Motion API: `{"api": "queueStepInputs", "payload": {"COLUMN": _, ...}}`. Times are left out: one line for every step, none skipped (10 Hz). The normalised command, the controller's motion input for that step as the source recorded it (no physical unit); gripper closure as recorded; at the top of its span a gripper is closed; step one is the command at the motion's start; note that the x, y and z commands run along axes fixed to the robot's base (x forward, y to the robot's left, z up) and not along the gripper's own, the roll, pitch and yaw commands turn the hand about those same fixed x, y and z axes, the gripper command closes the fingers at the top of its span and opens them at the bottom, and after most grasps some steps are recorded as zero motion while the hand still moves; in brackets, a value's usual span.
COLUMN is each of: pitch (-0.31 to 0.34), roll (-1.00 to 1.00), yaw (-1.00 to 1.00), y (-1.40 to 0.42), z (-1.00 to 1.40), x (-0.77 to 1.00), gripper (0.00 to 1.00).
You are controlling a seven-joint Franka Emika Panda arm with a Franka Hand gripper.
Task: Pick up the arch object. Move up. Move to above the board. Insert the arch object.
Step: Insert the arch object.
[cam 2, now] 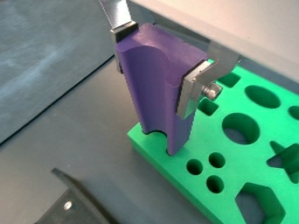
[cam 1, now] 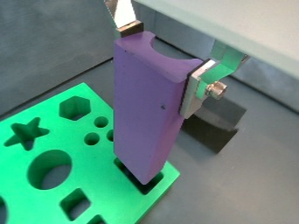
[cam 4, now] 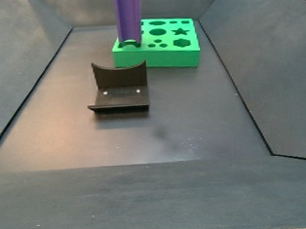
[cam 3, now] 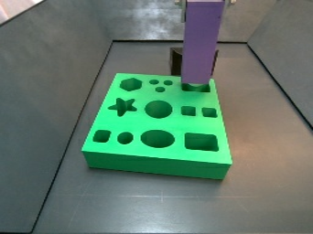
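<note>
The arch object (cam 1: 149, 105) is a tall purple block with a scooped top, held upright. Its lower end hangs just above a dark cut-out at a corner of the bright green board (cam 1: 47, 131). My gripper (cam 1: 162, 54) is shut on its upper part, with one silver finger (cam 1: 198, 83) on each side. Both also show in a wrist view, the block (cam 2: 155, 96) and gripper (cam 2: 160, 61) over the board (cam 2: 239, 162). In both side views the block (cam 3: 199, 41) (cam 4: 128, 15) rises above the board's corner (cam 3: 134, 146) (cam 4: 178, 47); the gripper is cut off there.
The dark L-shaped fixture stands on the floor just beyond the board, also partly seen behind the purple block in a side view (cam 3: 177, 62). Grey bin walls (cam 3: 73, 55) enclose the floor.
</note>
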Motion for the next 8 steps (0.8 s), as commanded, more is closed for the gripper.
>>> {"api": "queueStepInputs", "payload": {"pitch": -0.077, "roll": 0.32, "yaw": 0.01, "y": -0.19, "z": 0.04, "x": 0.0, "gripper": 1.0}}
{"api": "queueStepInputs", "payload": {"pitch": 0.0, "roll": 0.16, "yaw": 0.0, "y": -0.17, "z": 0.0, "x": 0.0, "gripper": 1.0}}
{"api": "queueStepInputs", "payload": {"pitch": 0.0, "roll": 0.19, "yaw": 0.0, "y": -0.22, "z": 0.0, "x": 0.06, "gripper": 1.0}}
{"api": "queueStepInputs", "payload": {"pitch": 0.0, "roll": 0.22, "yaw": 0.06, "y": -0.22, "z": 0.0, "x": 0.21, "gripper": 1.0}}
{"api": "queueStepInputs", "payload": {"pitch": 0.0, "roll": 0.16, "yaw": 0.14, "y": 0.0, "z": -0.04, "x": 0.25, "gripper": 1.0}}
{"api": "queueStepInputs", "payload": {"pitch": 0.0, "roll": 0.21, "yaw": 0.22, "y": 0.0, "z": -0.14, "x": 0.09, "gripper": 1.0}}
{"api": "queueStepInputs", "payload": {"pitch": -0.003, "roll": 0.19, "yaw": 0.14, "y": 0.0, "z": -0.12, "x": 0.0, "gripper": 1.0}}
{"api": "queueStepInputs", "payload": {"pitch": 0.0, "roll": 0.12, "yaw": 0.0, "y": -0.07, "z": 0.0, "x": 0.0, "gripper": 1.0}}
